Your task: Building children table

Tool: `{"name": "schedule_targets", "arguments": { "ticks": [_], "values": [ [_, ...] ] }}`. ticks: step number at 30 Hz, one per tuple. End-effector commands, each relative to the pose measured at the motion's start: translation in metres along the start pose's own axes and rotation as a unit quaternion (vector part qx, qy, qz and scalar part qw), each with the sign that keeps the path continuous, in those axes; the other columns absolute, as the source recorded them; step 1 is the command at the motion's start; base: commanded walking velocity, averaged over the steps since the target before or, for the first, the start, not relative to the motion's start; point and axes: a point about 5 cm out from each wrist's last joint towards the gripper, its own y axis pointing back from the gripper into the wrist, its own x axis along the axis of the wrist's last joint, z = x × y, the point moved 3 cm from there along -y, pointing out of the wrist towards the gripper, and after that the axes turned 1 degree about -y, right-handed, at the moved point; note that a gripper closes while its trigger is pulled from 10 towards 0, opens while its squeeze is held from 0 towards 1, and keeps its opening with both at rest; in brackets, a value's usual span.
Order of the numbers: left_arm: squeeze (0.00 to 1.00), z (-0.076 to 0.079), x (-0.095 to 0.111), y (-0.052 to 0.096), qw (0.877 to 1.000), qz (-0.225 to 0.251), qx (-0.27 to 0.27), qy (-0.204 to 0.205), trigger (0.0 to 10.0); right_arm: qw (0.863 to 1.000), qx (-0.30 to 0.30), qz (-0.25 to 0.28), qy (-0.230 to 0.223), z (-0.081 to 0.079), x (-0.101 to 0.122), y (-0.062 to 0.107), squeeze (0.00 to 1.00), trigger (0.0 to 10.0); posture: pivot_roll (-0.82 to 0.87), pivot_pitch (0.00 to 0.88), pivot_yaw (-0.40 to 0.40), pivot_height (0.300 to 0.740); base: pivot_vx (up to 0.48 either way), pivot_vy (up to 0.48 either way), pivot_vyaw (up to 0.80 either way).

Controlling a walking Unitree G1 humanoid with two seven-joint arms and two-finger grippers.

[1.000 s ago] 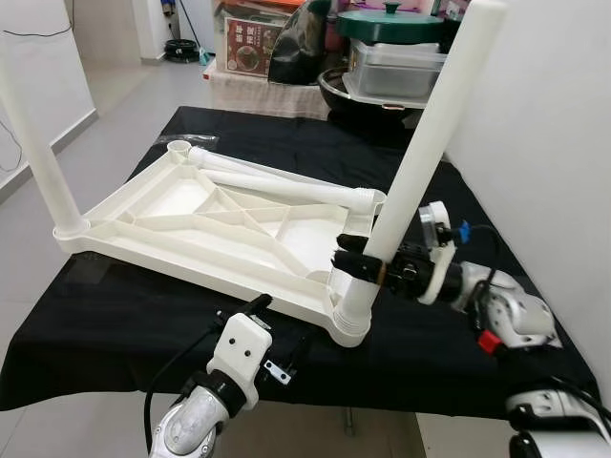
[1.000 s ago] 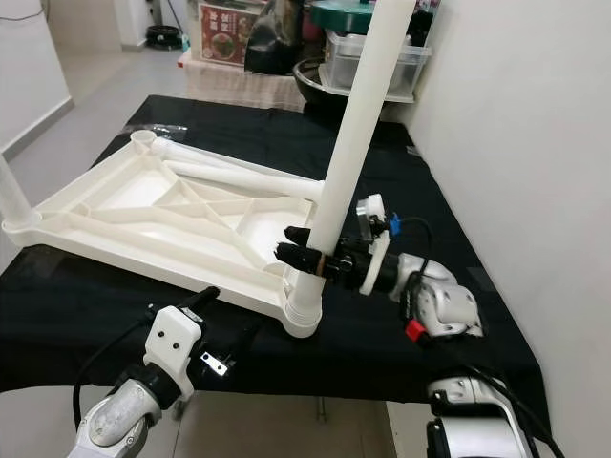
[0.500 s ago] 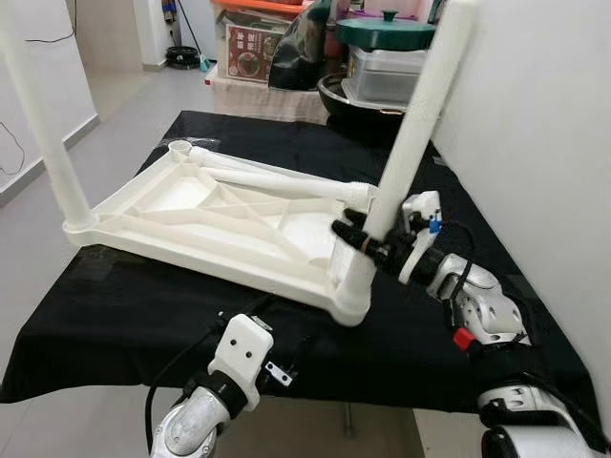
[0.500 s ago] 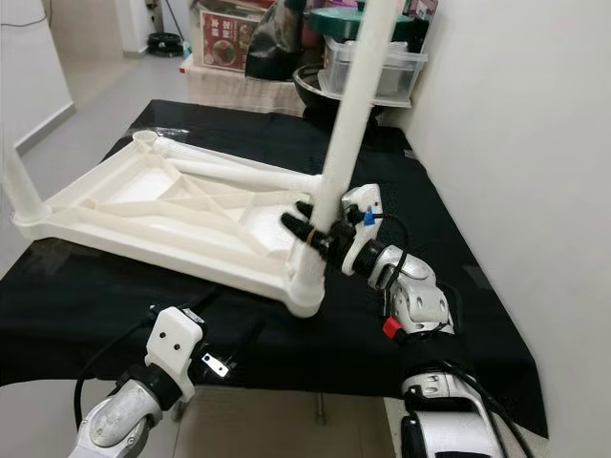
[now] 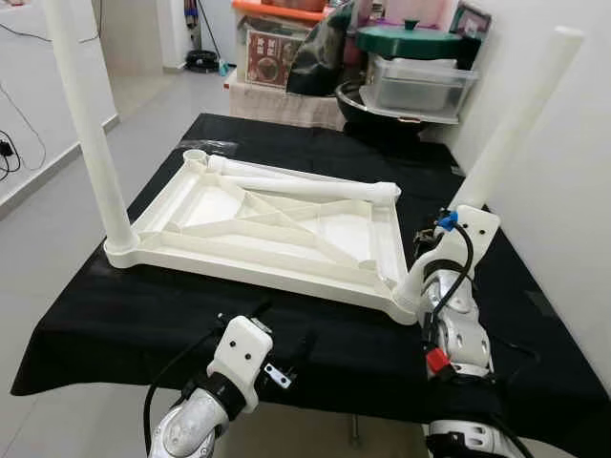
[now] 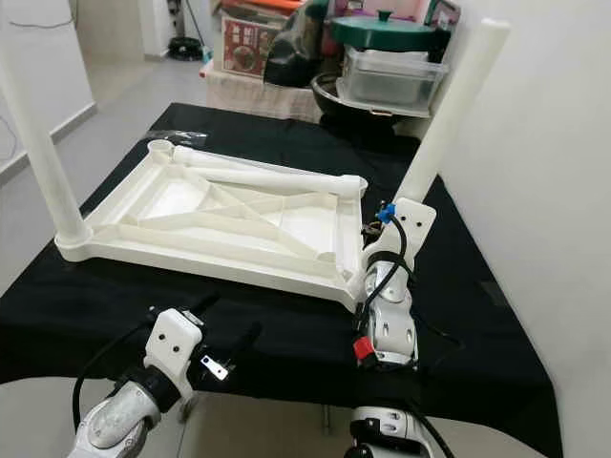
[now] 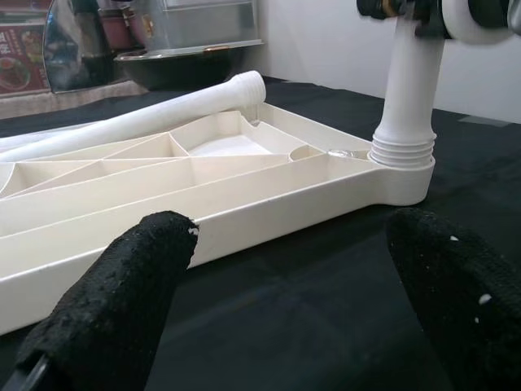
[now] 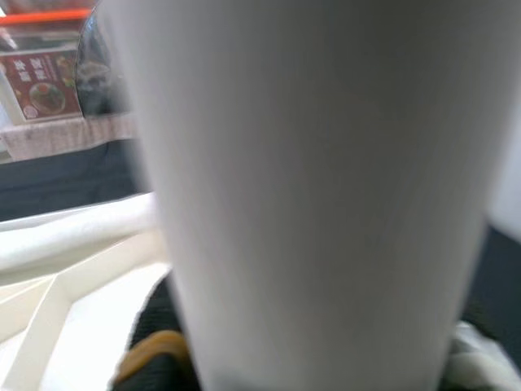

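Nearest, the left gripper (image 7: 277, 301) hovers low at the near edge of the black-draped table (image 5: 115, 315), its two black fingers (image 7: 122, 301) spread wide with nothing between them. Just beyond it lies the white tabletop (image 5: 277, 229), upside down with its ribbed underside showing. The right gripper (image 5: 427, 250) reaches in at the near right corner, but its fingertips are hidden behind its own wrist and the right leg (image 5: 506, 134); the right wrist view is a close white blur of that leg (image 8: 317, 187), so whether it pinches the leg cannot be told. That leg stands in its corner socket, tilted toward the wall. A second leg (image 5: 86, 124) stands upright in the near left corner, its top cut off. A loose leg (image 5: 305, 186) lies along the far edge. Farther back stand a green-lidded pot (image 5: 415, 40), a clear storage box (image 5: 420, 81) and cartons.
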Motion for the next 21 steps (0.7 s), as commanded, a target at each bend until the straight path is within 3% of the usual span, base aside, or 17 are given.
{"name": "schedule_targets", "arguments": {
  "ticks": [1, 4, 8, 9, 10, 11, 12, 14, 16, 18, 19, 20, 21],
  "values": [
    [0.00, 0.004, -0.004, -0.001, 1.000, -0.007, -0.005, 0.000, 10.0, 0.998, 0.017, -0.046, -0.029, -0.004, -0.027, 0.004, 1.00, 10.0, 0.13, 0.000, -0.116, 0.740, 0.000, 0.000, 0.00],
    [0.00, 0.004, -0.004, -0.001, 1.000, -0.006, -0.006, 0.000, 10.0, 0.998, 0.041, -0.017, -0.036, -0.012, -0.016, 0.001, 1.00, 10.0, 0.12, 0.000, -0.115, 0.740, 0.000, 0.000, 0.00],
    [0.00, 0.004, -0.004, -0.001, 1.000, -0.006, -0.007, 0.000, 10.0, 0.998, 0.050, 0.004, -0.032, -0.013, -0.006, -0.004, 1.00, 10.0, 0.12, 0.000, -0.113, 0.740, 0.000, 0.000, 0.00],
    [0.00, 0.004, -0.004, -0.001, 1.000, -0.007, -0.008, 0.000, 10.0, 0.994, 0.099, 0.027, -0.027, -0.014, 0.005, -0.009, 0.00, 10.0, 0.12, 0.000, -0.112, 0.740, 0.000, 0.000, 0.00],
    [0.00, 0.004, -0.004, -0.001, 1.000, -0.007, -0.008, 0.000, 10.0, 0.994, 0.099, 0.027, -0.027, -0.014, 0.005, -0.009, 0.00, 10.0, 0.12, 0.000, -0.112, 0.740, 0.000, 0.000, 0.00],
    [0.00, 0.005, -0.005, -0.001, 1.000, -0.007, -0.009, 0.001, 10.0, 0.986, 0.164, 0.018, -0.035, -0.017, 0.007, -0.012, 0.00, 10.0, 0.11, 0.000, -0.112, 0.740, 0.000, 0.000, 0.00],
    [0.00, 0.005, -0.005, -0.001, 1.000, -0.007, -0.009, 0.001, 10.0, 0.986, 0.164, 0.018, -0.035, -0.017, 0.007, -0.012, 0.00, 10.0, 0.11, 0.000, -0.112, 0.740, 0.000, 0.000, 0.00],
    [0.00, 0.006, -0.006, -0.001, 1.000, -0.007, -0.011, 0.001, 10.0, 0.950, 0.307, 0.004, -0.057, -0.015, 0.017, -0.015, 0.00, 10.0, 0.11, 0.000, -0.113, 0.740, 0.000, 0.000, 0.00],
    [0.00, 0.006, -0.006, -0.001, 1.000, -0.007, -0.011, 0.001, 10.0, 0.950, 0.307, 0.004, -0.057, -0.015, 0.017, -0.015, 0.00, 10.0, 0.11, 0.000, -0.113, 0.740, 0.000, 0.000, 0.00],
    [0.00, 0.006, -0.007, -0.002, 1.000, -0.007, -0.013, 0.001, 10.0, 0.903, 0.422, -0.031, -0.079, -0.013, 0.022, -0.008, 0.00, 10.0, 0.11, 0.000, -0.114, 0.740, 0.000, 0.000, 0.00],
    [0.00, 0.006, -0.007, -0.002, 1.000, -0.007, -0.013, 0.001, 10.0, 0.903, 0.422, -0.031, -0.079, -0.013, 0.022, -0.008, 0.00, 10.0, 0.11, 0.000, -0.114, 0.740, 0.000, 0.000, 0.00],
    [0.00, 0.007, -0.007, -0.002, 1.000, -0.007, -0.015, 0.000, 10.0, 0.846, 0.523, -0.067, -0.081, -0.015, 0.024, 0.006, 0.00, 10.0, 0.12, 0.000, -0.119, 0.740, 0.000, 0.000, 0.00],
    [0.00, 0.007, -0.007, -0.002, 1.000, -0.007, -0.015, 0.000, 10.0, 0.846, 0.523, -0.067, -0.081, -0.015, 0.024, 0.006, 0.00, 10.0, 0.12, 0.000, -0.119, 0.740, 0.000, 0.000, 0.00]
  ]
}}
